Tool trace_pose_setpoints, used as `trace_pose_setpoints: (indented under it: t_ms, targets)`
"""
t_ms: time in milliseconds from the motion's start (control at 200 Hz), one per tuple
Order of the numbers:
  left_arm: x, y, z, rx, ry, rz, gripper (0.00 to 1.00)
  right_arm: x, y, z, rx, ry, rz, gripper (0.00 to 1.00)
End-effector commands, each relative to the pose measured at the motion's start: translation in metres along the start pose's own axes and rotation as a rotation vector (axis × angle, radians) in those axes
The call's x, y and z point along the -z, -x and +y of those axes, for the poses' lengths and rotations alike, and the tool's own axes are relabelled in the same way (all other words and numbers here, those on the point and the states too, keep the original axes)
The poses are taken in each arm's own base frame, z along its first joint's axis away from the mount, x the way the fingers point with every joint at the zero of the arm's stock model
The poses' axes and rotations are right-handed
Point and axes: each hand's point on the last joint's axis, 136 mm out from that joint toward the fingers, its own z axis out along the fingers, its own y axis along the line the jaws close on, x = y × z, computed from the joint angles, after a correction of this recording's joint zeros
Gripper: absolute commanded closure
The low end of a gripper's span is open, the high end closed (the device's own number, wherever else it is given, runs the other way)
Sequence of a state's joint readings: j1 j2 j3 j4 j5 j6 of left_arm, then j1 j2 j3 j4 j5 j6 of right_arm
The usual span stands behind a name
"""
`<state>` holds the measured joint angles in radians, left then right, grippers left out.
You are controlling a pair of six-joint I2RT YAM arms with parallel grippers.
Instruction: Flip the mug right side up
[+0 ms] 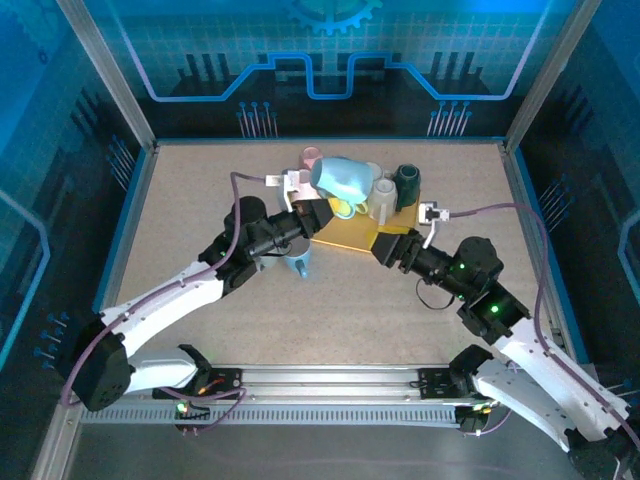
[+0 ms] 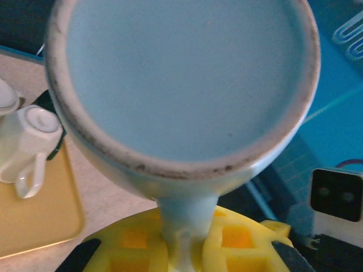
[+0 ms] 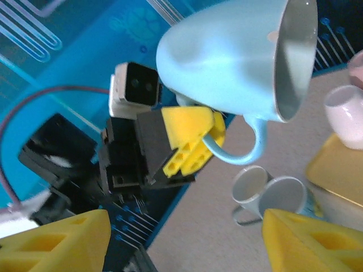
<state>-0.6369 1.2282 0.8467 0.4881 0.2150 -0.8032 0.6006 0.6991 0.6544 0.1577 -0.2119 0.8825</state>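
**Light blue mug held in the air on its side, by the handle**

Your left hand (image 1: 325, 205) is clamped on the handle of the light blue ceramic mug (image 1: 345, 178). From the left wrist camera you look straight at the mug's flat underside (image 2: 181, 73) with its scuffed, unglazed foot ring. The handle runs down between the yellow ribbed fingers (image 2: 130, 246).

From the right wrist camera you can see the mug (image 3: 221, 62) lifted clear of the desk and lying roughly sideways. Its mouth faces the right of that view and its handle hangs below, pinched in the left hand (image 3: 193, 141). It is not upright.

Your right hand (image 3: 184, 241) is spread wide with nothing between its yellow fingers (image 3: 57, 238). In the overhead view it is high up at the near right corner of the flat yellow tray (image 1: 350, 238).

Overhead, the mug hangs over the far side of that tray, on the tan, speckled desk (image 1: 200, 200). A cluster of other mugs is close around it:
- A pale pink mug (image 1: 312, 158) is just behind it.
- A white mug (image 1: 383, 197) is just to its right.
- A dark green mug (image 1: 408, 185) is beyond the white one.

A smaller blue mug (image 1: 300, 263) sits on the desk beside the left arm's forearm, near the tray's left edge. The left wrist view also shows a white mug (image 2: 28, 141) upside down at the tray's edge (image 2: 34, 221).
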Motion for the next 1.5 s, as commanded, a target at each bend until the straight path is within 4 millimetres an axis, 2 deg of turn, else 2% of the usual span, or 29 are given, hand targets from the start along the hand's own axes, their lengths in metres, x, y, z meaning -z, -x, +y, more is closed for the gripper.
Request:
trace_pose_setpoints:
  t_ms: [0, 270, 700, 935, 1140, 1241, 1331, 1376, 1431, 1496]
  targets:
    - [0.031, 0.054, -0.081, 0.017, -0.303, -0.215, 0.96, -0.002, 0.022, 0.032, -0.022, 0.153, -0.096, 0.25]
    - [0.042, 0.055, -0.089, 0.019, -0.354, -0.238, 0.96, -0.023, 0.019, 0.037, -0.037, 0.17, -0.096, 0.19]
    - [0.047, 0.049, -0.108, 0.008, -0.444, -0.202, 0.98, -0.059, 0.038, 0.059, -0.087, 0.282, -0.098, 0.28]
    - [0.049, 0.042, -0.11, 0.003, -0.446, -0.18, 0.99, -0.066, 0.046, 0.061, -0.116, 0.34, -0.127, 0.46]
    - [0.046, 0.034, -0.103, 0.003, -0.429, -0.162, 1.0, -0.065, 0.047, 0.061, -0.119, 0.347, -0.137, 0.78]
    - [0.045, 0.028, -0.098, 0.006, -0.416, -0.15, 1.0, -0.063, 0.048, 0.061, -0.118, 0.341, -0.141, 0.91]
    - [0.044, 0.022, -0.092, 0.015, -0.402, -0.133, 0.86, -0.059, 0.048, 0.061, -0.111, 0.332, -0.145, 0.96]
    - [0.045, 0.02, -0.089, 0.017, -0.389, -0.127, 0.77, -0.057, 0.048, 0.059, -0.106, 0.317, -0.145, 0.98]
    - [0.048, 0.016, -0.085, 0.016, -0.371, -0.115, 0.61, -0.053, 0.047, 0.057, -0.088, 0.288, -0.144, 0.99]
    - [0.053, 0.008, -0.08, 0.007, -0.333, -0.086, 0.49, -0.046, 0.045, 0.052, -0.06, 0.247, -0.144, 1.0]
